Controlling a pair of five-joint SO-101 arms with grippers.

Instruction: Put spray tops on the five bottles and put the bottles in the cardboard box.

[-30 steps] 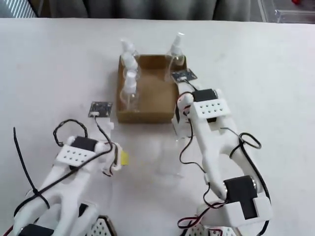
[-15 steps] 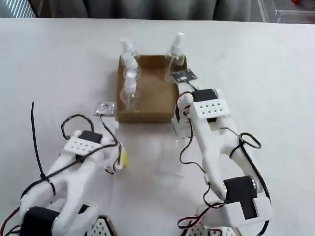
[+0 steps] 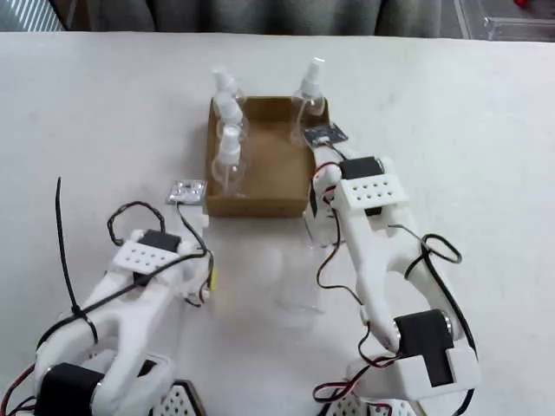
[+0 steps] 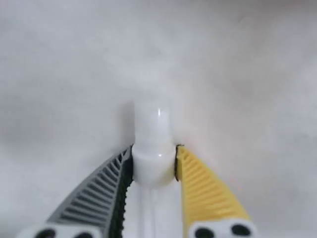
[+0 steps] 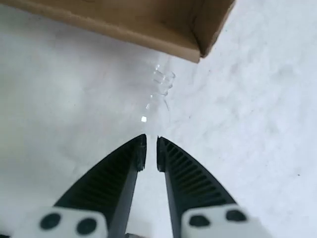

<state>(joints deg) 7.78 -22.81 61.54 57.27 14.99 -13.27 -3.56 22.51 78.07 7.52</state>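
High view: four topped bottles (image 3: 228, 160) in the cardboard box (image 3: 260, 206); fifth bottle (image 3: 299, 286) untopped; left jaws hold a spray top (image 4: 153, 148), right jaws narrow.

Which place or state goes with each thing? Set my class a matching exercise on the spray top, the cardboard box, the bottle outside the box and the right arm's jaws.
1 spray top
2 cardboard box
3 loose bottle
4 right gripper

a on the table between the arms
b has capped bottles inside
c jaws nearly together, nothing between
d clamped by the left gripper

Pairs: 1-d, 2-b, 3-a, 4-c
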